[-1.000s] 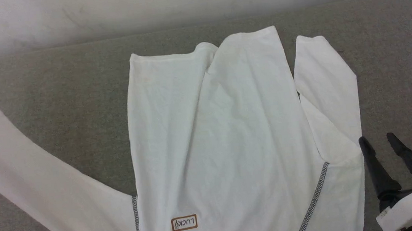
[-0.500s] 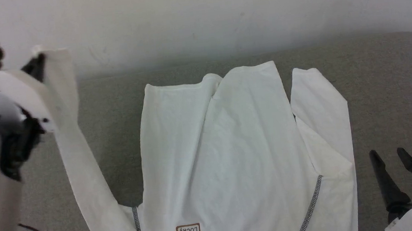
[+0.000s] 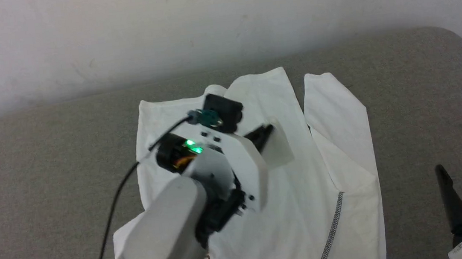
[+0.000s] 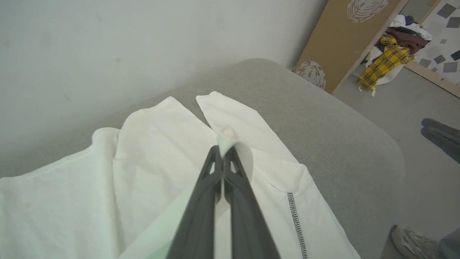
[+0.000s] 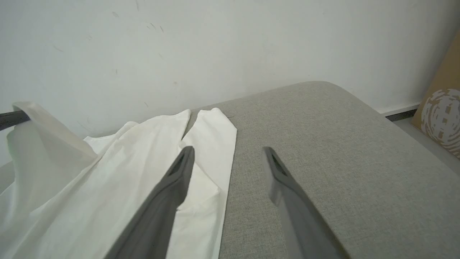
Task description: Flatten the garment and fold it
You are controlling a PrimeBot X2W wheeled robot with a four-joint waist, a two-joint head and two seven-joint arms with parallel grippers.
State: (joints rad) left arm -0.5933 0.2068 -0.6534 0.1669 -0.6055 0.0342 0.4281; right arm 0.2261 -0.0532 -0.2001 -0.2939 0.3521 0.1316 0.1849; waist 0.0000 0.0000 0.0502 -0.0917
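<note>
Grey cloth covers the bench (image 3: 38, 175). On its left side, where the long sleeve lay stretched out a second ago, only that cloth shows now. The left gripper (image 3: 267, 130) has swung that sleeve up and over (half a second back it was held high, near the wall). It now hangs above the middle of the garment (image 3: 300, 216), jaws pressed together on the cuff (image 3: 280, 148), which droops from the tips like a small flag.

The white garment lies spread on the bench in front of the robot, its far edge towards the wall (image 3: 202, 21), the body still softly creased.

Further right, the other sleeve (image 3: 336, 110) is doubled back alongside the body, above the dark zigzag seam (image 3: 332, 234). At the far right the right gripper (image 3: 455, 168) sits just off the garment's edge, jaws spread and holding nothing.

To my eye the second sleeve fold is half made. The cuff needs lowering onto the body and releasing before any folding of the body can start.
</note>
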